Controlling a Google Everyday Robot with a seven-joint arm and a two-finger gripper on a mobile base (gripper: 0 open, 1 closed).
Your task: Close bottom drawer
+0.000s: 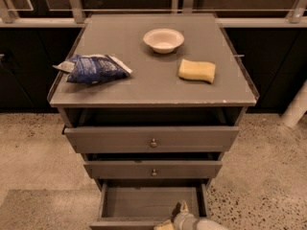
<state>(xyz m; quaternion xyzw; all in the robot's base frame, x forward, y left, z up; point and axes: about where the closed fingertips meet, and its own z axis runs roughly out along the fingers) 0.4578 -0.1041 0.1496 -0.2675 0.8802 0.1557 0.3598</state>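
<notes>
The bottom drawer (144,202) of the grey-brown cabinet stands pulled out toward me, its empty inside showing, with its front panel at the lower edge of the view. My gripper (178,214) sits at the bottom edge, just right of centre, at the drawer's front rim. Only its pale tip and wrist show. Above it, the middle drawer (153,169) and the top drawer (151,139) are each a little way out, each with a small round knob.
On the cabinet top (144,87) lie a blue chip bag (93,68), a white bowl (163,40) and a yellow sponge (197,71). Speckled floor (268,176) spreads to both sides. A white post (295,107) stands at the right.
</notes>
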